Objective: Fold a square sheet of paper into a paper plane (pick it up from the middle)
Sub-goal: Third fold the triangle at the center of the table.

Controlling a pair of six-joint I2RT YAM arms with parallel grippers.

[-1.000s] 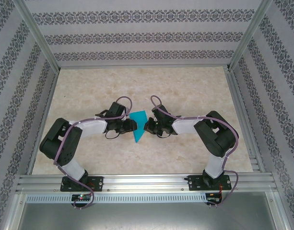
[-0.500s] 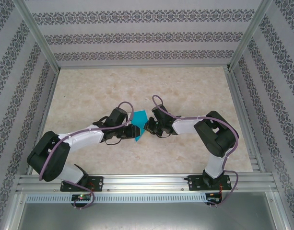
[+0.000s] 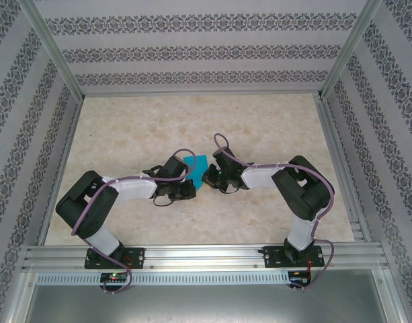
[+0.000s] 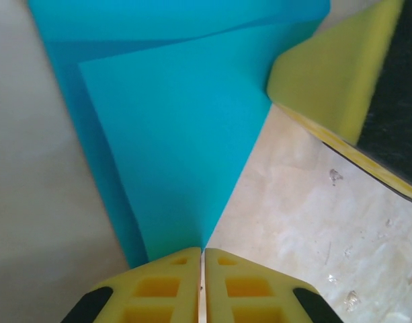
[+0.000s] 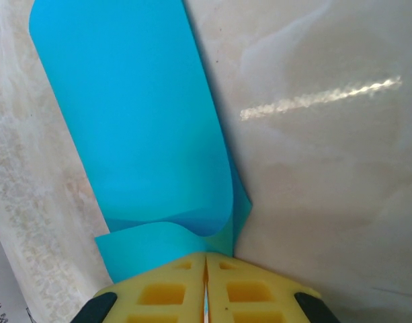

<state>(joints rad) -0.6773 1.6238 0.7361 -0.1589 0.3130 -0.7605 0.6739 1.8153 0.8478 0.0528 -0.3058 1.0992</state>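
Left pincer (image 4: 203, 250) and right pincer (image 5: 206, 254) are seen clamped shut on opposite ends of folded blue paper (image 4: 172, 134), mid-desk (image 3: 273, 121)

From above, the left gripper (image 3: 193, 183) and the right gripper (image 3: 205, 177) are covering much of the paper (image 3: 196, 165), and its folds are showing too small there to make out. In the left wrist view the paper is running off the top edge, its narrow point disappearing between pressed-together yellow fingers (image 4: 165, 282). Right of the paper, another yellow finger (image 4: 326, 74) is being cut off by the frame. In the right wrist view the paper's near end is vanishing behind fingers cropped below it.
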